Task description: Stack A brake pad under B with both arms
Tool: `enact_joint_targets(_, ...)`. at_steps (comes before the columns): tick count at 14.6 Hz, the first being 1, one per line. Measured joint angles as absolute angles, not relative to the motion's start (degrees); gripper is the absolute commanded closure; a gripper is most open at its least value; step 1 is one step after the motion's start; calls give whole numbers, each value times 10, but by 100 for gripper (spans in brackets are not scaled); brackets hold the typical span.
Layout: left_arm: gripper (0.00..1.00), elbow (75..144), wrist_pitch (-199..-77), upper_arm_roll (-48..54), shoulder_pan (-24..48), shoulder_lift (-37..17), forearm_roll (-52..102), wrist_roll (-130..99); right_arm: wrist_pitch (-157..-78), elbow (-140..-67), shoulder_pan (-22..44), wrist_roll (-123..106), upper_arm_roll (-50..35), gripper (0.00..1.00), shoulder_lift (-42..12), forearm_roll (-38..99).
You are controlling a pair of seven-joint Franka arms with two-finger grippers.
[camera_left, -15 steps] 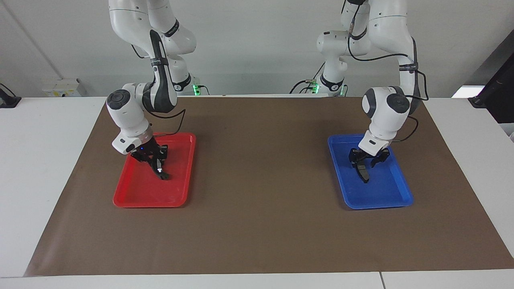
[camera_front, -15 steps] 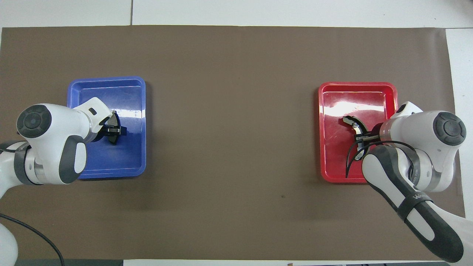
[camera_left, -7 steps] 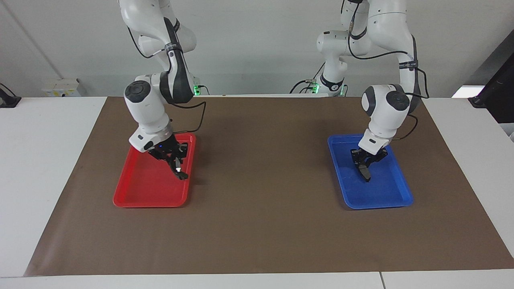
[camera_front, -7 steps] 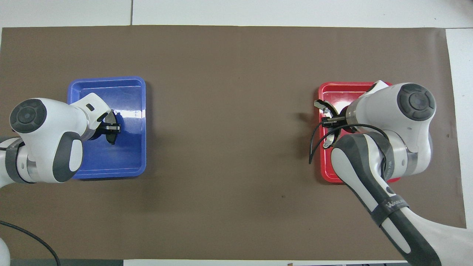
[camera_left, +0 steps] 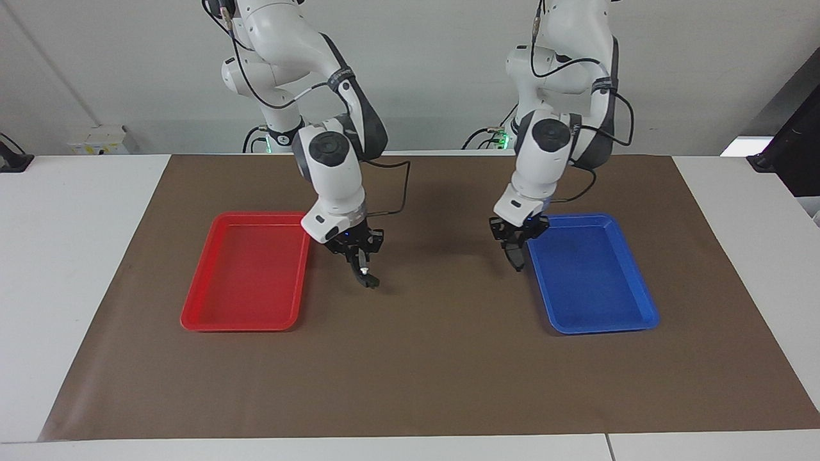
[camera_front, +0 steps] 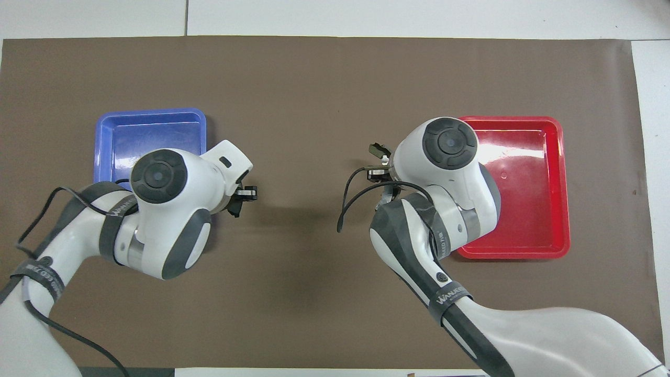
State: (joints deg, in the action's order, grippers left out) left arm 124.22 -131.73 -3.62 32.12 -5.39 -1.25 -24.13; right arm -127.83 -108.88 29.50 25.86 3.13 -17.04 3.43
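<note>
Facing view: right claw (camera_left: 356, 257) clamped on B (camera_left: 365, 276), aloft over bare brown mat (camera_left: 416, 358) beside red tray (camera_left: 246, 323). Left claw (camera_left: 517, 242) gripping A brake pad (camera_left: 515, 257) at blue tray (camera_left: 599, 326) rim. Likely stiff, dense (edge pinch, mid-length safest).

Overhead view: B (camera_front: 378, 151) mostly hidden under wrist; A brake pad (camera_front: 234, 209) barely visible. Table middle between claws unobstructed; dangling cable (camera_front: 349, 196) near drop zone.

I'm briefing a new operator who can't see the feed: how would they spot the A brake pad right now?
Start at the blue tray toward the left arm's end of the table. At its inner edge the left hand hangs above the brown mat, gripping the A brake pad. It is short, flat and dark, unlike the longer B, silver-tipped, in the right hand.
</note>
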Motion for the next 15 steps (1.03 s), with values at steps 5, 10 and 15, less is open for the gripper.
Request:
enact_joint_targets(5, 73, 1229, -1410, -37, 420, -137, -14, -315, -1281, -1075, 308, 263, 33, 100, -201, 34)
enact_joint_targets(10, 24, 1208, -1434, -35, 458, -157, -12, -319, -1281, -1073, 305, 263, 36, 100, -201, 34)
enact_joint_targets(15, 2, 1189, -1430, -39, 469, -164, -12, -322, -1281, -1072, 302, 263, 37, 100, -201, 34)
